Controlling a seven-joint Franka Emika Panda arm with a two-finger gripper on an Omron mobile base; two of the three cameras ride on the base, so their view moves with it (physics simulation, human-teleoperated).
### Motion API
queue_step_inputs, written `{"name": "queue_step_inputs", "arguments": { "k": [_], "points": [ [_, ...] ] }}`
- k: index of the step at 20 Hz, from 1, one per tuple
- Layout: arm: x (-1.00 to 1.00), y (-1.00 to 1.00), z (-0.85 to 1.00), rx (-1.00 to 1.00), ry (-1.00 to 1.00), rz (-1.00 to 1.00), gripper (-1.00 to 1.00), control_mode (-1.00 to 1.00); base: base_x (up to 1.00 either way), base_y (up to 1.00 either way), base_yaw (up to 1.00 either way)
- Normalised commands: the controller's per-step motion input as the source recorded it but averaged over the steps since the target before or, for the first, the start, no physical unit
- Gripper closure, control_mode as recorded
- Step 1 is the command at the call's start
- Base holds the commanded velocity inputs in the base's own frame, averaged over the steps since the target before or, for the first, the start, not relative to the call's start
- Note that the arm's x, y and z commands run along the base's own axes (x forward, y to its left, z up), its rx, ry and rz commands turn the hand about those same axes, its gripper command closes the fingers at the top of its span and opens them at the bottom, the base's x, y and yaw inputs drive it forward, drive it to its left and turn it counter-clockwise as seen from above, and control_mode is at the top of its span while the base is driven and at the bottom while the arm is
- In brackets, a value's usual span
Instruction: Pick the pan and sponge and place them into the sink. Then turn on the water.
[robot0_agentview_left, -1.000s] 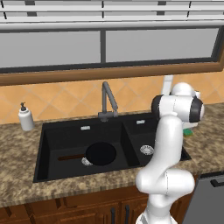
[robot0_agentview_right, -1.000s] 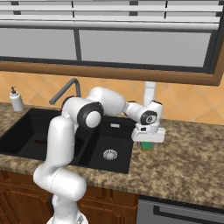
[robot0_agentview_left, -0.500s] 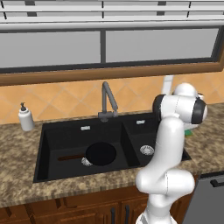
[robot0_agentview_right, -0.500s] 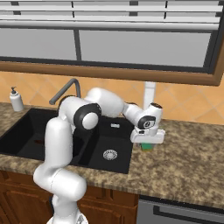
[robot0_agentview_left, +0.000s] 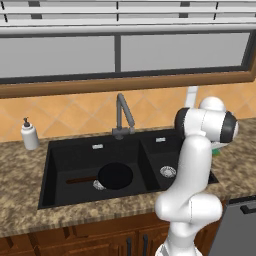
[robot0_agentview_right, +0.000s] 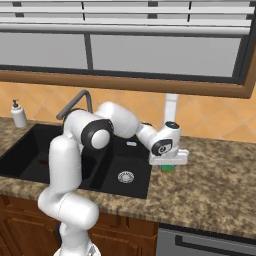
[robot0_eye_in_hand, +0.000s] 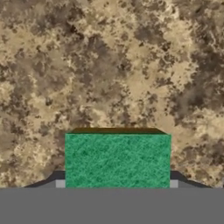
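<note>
The small green sponge (robot0_eye_in_hand: 117, 159) lies flat on the speckled brown counter just right of the black sink (robot0_agentview_right: 131, 186). My gripper (robot0_eye_in_hand: 117, 183) points straight down over it, and its fingertips (robot0_eye_in_hand: 60, 183) press against the sponge's two sides. From the right base, the gripper (robot0_agentview_right: 168, 164) sits low on the sponge (robot0_agentview_right: 168, 168). From the left base, my own arm hides the hand and just a green sliver of the sponge (robot0_agentview_left: 218, 150) shows. The black pan (robot0_agentview_left: 115, 176) rests in the larger left basin of the sink (robot0_agentview_left: 55, 165), handle pointing left.
A dark grey gooseneck faucet (robot0_agentview_left: 123, 114) stands behind the sink's divider. A white soap dispenser (robot0_agentview_left: 29, 135) is on the counter to the sink's left. A dishwasher front (robot0_agentview_left: 239, 230) sits below the counter at right. Tiled wall and window run behind.
The hand has sunk slightly onto the sponge and the jaws have closed in from wide open to its sides. The pan has not moved.
</note>
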Motion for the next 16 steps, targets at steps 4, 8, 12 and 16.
{"name": "queue_step_inputs", "arguments": {
  "k": [4, 8, 12, 16],
  "points": [
    [-0.25, 0.08, -0.89, 0.01, 0.00, -0.05, 1.00, -1.00, 0.00, 0.00, 0.00],
    [-0.60, 0.22, -0.29, 0.06, 0.02, 0.08, 1.00, -1.00, 0.00, 0.00, 0.00],
    [-0.48, 0.77, 0.34, -0.12, 0.00, 0.44, 1.00, -1.00, 0.00, 0.00, 0.00],
    [-0.27, 0.83, 0.77, -0.15, 0.02, 0.64, 1.00, -1.00, 0.00, 0.00, 0.00]
  ]
}}
